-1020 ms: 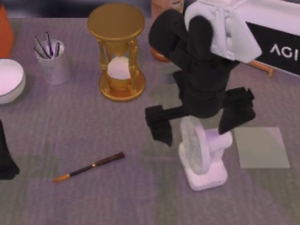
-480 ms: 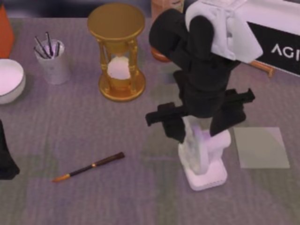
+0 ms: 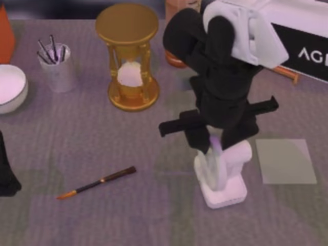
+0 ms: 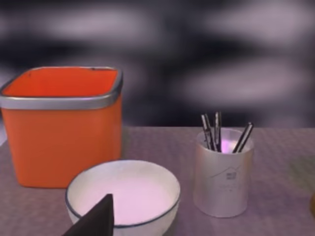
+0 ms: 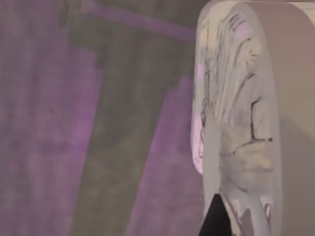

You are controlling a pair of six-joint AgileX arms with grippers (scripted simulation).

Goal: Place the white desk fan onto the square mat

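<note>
Narrowed since a second ago: right hand [image 3: 218, 145], then spread wide above, now pinching the grille of the white desk fan [image 3: 222, 171]. Standing upright on the bench [image 3: 102, 215], just left of the square mat [image 3: 285, 161], apart from it. Left hand [image 3: 6, 169] parked at left edge.

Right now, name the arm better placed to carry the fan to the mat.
Right. Its hand is closed around the white desk fan, just beside the square mat; the left hand sits parked at the table's far left.

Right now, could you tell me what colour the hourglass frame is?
The hourglass has a gold frame, with white sand inside; the top view shows it best.
</note>
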